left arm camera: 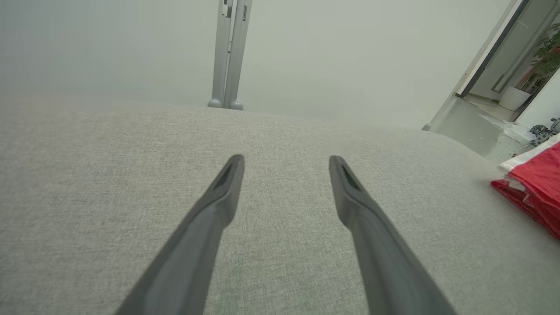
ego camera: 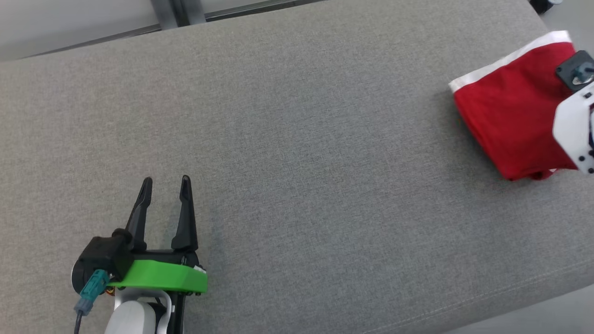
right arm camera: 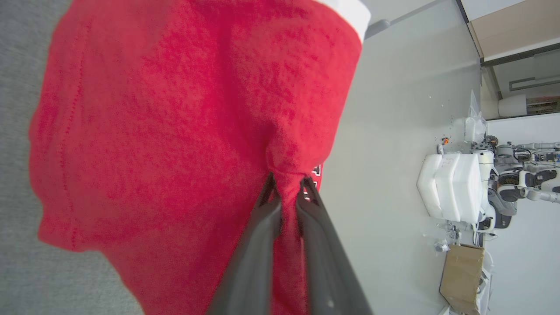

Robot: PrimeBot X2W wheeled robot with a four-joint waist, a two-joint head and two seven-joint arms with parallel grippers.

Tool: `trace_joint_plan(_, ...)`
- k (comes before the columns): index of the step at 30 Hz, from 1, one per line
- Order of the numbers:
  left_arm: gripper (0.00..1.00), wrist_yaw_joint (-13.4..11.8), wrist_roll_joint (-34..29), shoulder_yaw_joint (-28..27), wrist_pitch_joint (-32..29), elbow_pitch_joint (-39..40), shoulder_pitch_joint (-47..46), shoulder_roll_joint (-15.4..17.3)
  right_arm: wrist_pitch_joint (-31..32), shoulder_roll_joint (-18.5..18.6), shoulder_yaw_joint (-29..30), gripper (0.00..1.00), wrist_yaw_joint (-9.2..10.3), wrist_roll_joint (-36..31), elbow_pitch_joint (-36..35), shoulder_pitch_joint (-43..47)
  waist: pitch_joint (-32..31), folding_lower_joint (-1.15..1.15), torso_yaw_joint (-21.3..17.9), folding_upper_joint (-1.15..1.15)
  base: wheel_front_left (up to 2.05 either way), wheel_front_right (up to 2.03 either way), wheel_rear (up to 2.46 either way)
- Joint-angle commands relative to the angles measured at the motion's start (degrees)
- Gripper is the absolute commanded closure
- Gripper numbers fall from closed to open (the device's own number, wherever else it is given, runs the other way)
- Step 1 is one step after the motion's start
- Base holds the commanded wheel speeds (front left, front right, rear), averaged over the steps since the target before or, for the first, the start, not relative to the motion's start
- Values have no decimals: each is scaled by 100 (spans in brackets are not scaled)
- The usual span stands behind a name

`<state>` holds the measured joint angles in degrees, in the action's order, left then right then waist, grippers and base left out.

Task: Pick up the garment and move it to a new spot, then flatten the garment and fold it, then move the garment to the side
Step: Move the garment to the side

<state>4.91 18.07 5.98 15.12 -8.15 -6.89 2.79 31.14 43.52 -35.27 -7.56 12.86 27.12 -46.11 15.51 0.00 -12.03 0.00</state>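
Note:
The garment (ego camera: 510, 106) is red cloth with a white band, folded into a compact block at the far right of the grey cushioned surface (ego camera: 297, 139). In the right wrist view the red garment (right arm camera: 175, 131) bunches between the two dark fingers of my right gripper (right arm camera: 286, 186), which is shut on a pinch of it. Its white wrist housing overlaps the garment's right side in the head view. My left gripper (ego camera: 166, 183) stands open over bare fabric at the lower left, far from the garment. The left wrist view catches the garment's edge (left arm camera: 536, 188) at its right border.
The grey surface ends just beyond the garment on the right, with pale floor (right arm camera: 393, 131) past it. A white machine (right arm camera: 455, 186) and a cardboard box (right arm camera: 461, 275) stand on that floor. A grey post (left arm camera: 229, 52) rises behind the surface's far edge.

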Motion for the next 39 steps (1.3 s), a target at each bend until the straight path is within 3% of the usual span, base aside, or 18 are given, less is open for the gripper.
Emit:
trace_joint_plan(1,0,30,-40,24,-2,-28,-120,25,-97,64,136,100,15,-140,108,-17,175,0,166,0,0,0,0)
trace_joint_plan(8,0,81,-148,56,-2,-66,-223,24,-395,164,1042,100,16,-717,850,234,440,0,570,0,0,0,0)
trace_joint_plan(13,0,120,-245,21,-2,-43,-210,24,-569,-49,2148,100,15,-1233,1368,392,536,0,780,0,0,0,0)
trace_joint_plan(14,0,132,-254,7,-2,-50,-193,25,-562,-136,2336,69,15,-1330,1466,475,528,0,808,0,0,0,0)
trace_joint_plan(15,0,142,-262,-3,-2,-52,-173,24,-578,-199,2492,0,15,-1414,1511,533,518,0,821,0,0,0,0)
trace_joint_plan(20,0,161,-276,-15,-2,-96,-62,23,-458,-647,3367,0,15,-1990,1668,837,334,0,859,0,0,0,0)
trace_joint_plan(23,0,130,-267,-40,-2,-123,11,24,-717,-984,3738,0,15,-2256,1464,982,133,0,838,0,0,0,0)
trace_joint_plan(29,0,72,-98,-162,-2,-147,281,22,-1926,-1921,4441,0,14,-2651,878,1235,-449,0,717,0,0,0,0)
trace_joint_plan(33,0,65,60,-275,-2,-124,534,23,-2847,-2594,4745,0,15,-2536,667,1513,-896,0,662,0,0,0,0)
trace_joint_plan(39,0,-59,126,-397,-2,-207,894,24,-3794,-3359,4648,0,14,-2316,509,2197,-1495,0,686,0,0,0,0)
